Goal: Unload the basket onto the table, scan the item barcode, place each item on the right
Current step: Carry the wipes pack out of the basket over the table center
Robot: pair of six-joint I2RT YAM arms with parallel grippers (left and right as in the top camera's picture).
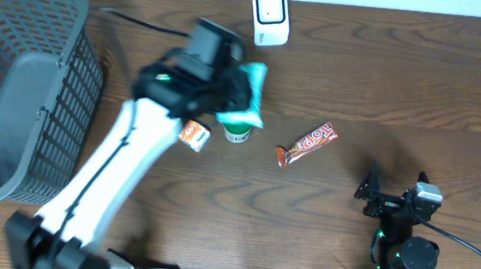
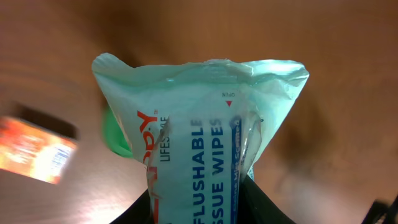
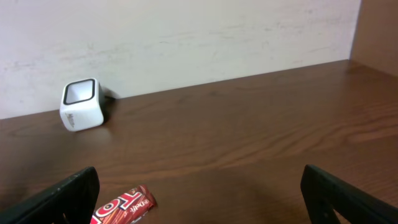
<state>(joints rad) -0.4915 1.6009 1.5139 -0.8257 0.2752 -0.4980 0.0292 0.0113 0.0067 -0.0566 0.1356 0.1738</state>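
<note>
My left gripper (image 1: 229, 89) is shut on a pale green pack of flushable wipes (image 1: 250, 101), holding it above the table's middle. In the left wrist view the pack (image 2: 199, 118) stands upright and fills the frame, its lower end pinched between the two black fingers (image 2: 264, 205). No barcode shows on the face I see. The white scanner (image 1: 269, 16) stands at the far edge, just beyond the pack, and also shows in the right wrist view (image 3: 81, 104). My right gripper (image 1: 394, 198) rests open at the near right with nothing in it (image 3: 199, 193).
A red chocolate bar (image 1: 307, 144) lies right of centre, near the right gripper (image 3: 124, 205). A small orange box (image 1: 194, 135) and a green-lidded tub (image 1: 238, 134) sit under the left arm. A grey mesh basket (image 1: 20, 91) fills the left side.
</note>
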